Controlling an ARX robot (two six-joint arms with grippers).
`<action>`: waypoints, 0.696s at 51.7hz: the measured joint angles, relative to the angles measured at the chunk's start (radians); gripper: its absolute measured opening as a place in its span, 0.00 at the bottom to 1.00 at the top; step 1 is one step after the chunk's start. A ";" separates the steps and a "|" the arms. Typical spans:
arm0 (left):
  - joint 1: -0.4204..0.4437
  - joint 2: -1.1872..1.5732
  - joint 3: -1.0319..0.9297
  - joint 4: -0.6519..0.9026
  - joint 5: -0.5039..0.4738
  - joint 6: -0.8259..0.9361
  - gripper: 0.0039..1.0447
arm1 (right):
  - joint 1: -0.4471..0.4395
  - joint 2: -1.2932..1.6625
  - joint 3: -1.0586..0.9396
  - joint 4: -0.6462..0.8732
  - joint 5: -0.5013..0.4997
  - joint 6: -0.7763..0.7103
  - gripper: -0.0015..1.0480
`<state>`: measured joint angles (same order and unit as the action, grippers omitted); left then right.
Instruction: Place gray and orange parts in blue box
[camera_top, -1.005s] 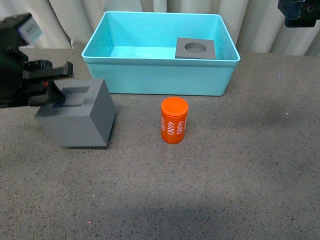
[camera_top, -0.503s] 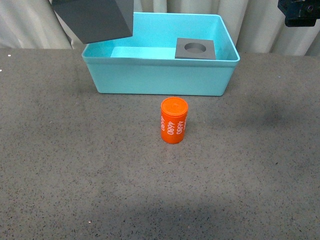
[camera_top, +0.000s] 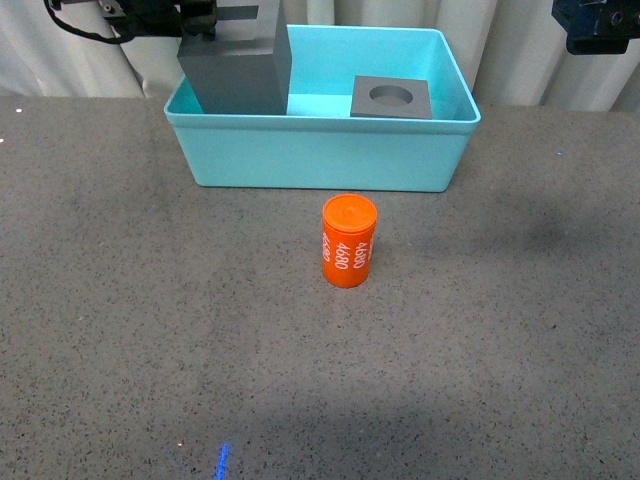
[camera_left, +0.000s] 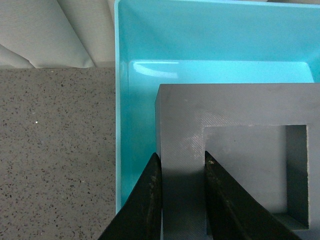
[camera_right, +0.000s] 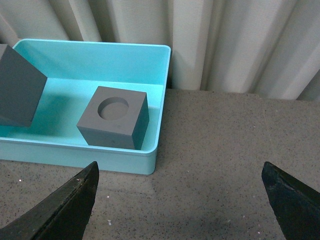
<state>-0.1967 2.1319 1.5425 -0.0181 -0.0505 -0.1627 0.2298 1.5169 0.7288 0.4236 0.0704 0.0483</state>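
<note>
My left gripper (camera_top: 205, 18) is shut on the wall of the gray cube with the square recess (camera_top: 238, 65), holding it inside the left end of the blue box (camera_top: 320, 150). In the left wrist view the black fingers (camera_left: 150, 200) pinch the cube's wall (camera_left: 182, 150) beside the recess. The gray cube with the round recess (camera_top: 391, 97) sits in the box at the back right, also in the right wrist view (camera_right: 115, 117). The orange cylinder marked "4680" (camera_top: 348, 241) stands on the table in front of the box. My right gripper (camera_right: 180, 200) is open, high at the right.
The dark speckled table (camera_top: 320, 380) spreads around the box. Pale curtains (camera_right: 235, 40) hang behind the box. The right arm (camera_top: 600, 25) shows at the top right corner.
The left gripper has carried the square-recess cube from the table at the left, up and over the rim, down into the box's left end. The right arm and the cylinder have not moved.
</note>
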 joint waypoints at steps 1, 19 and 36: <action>0.000 0.009 0.010 -0.007 0.000 0.000 0.17 | 0.000 0.000 0.000 0.000 0.000 0.000 0.91; -0.006 0.120 0.135 -0.150 -0.022 -0.019 0.17 | 0.000 0.000 0.000 0.000 0.000 0.000 0.91; -0.006 0.169 0.212 -0.272 -0.092 0.005 0.17 | 0.000 0.000 0.000 0.000 0.000 0.000 0.91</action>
<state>-0.2028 2.3009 1.7546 -0.2897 -0.1425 -0.1581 0.2298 1.5169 0.7284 0.4236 0.0708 0.0483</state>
